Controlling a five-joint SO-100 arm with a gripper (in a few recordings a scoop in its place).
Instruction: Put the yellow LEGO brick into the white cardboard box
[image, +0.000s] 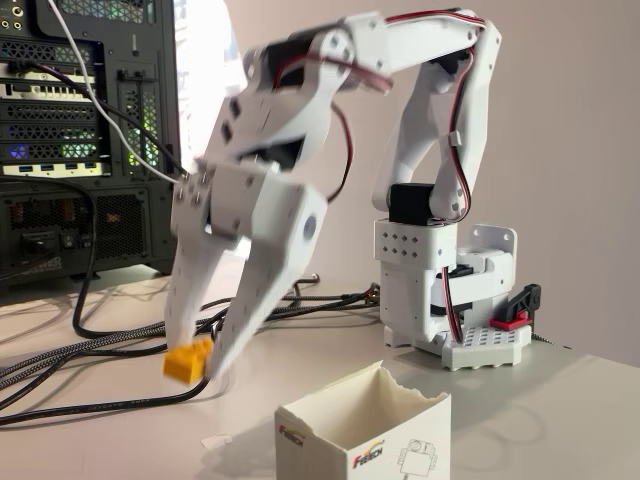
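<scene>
Yellow brick sits pinched between the claw tips, lifted off the pale surface, left of the white box and apart from it. Claw's clenched on the brick, tips pointing down. The whole claw and forearm are motion-blurred, so studs and the exact grip are hard to read. Box stands open-topped w/ a ragged rim; its bottom is cut off by the frame edge, logo and drawing only partly legible. Black cables trail behind the claw. Arm base sits behind the box; a computer tower at far left is cropped.
</scene>
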